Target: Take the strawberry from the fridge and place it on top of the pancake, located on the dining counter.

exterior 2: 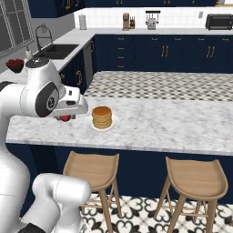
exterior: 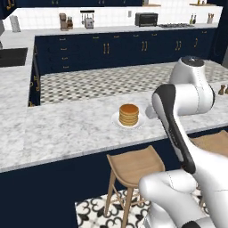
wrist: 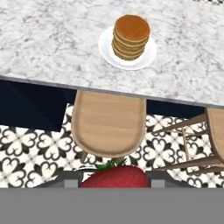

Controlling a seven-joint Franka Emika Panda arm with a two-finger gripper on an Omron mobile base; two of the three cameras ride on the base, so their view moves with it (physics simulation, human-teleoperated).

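Hand view looks down past a strawberry (wrist: 114, 176) clamped between the two dark tips of the gripper (wrist: 114, 178), its jaws drawn close about the fruit, green leaves showing on top, over the patterned floor short of the dining counter (wrist: 52, 48). Ahead, the pancake (wrist: 130, 36) stack sits on a small white plate (wrist: 105, 49) near the counter's front edge, roughly midway along it, with bare marbled top on both sides. Right base view puts the red fruit (exterior 2: 65, 118) just under the white hand, at the counter's front edge and a little to the side of the plate (exterior 2: 114, 124), near it but apart from the stack (exterior 2: 102, 117). Judging from this, the carry is in its last leg: the fruit needs lifting clear above the top pancake, centring over the round brown face, then lowering until it rests before the jaws part; a release from height or off centre would likely let so small and round a thing roll off onto plate or counter. Coming in level risks nudging the stack sideways, so a descent from above looks safer. A wooden stool (wrist: 108, 123) stands directly below the counter edge under the approach, a second stool (exterior 2: 196, 178) further along; neither rises to the counter top. Nothing lies between hand and plate. Across the tiled floor, navy cabinets (exterior: 111, 48), a toaster oven (exterior: 146, 19) and a sink (exterior 2: 55, 50) stand well apart.
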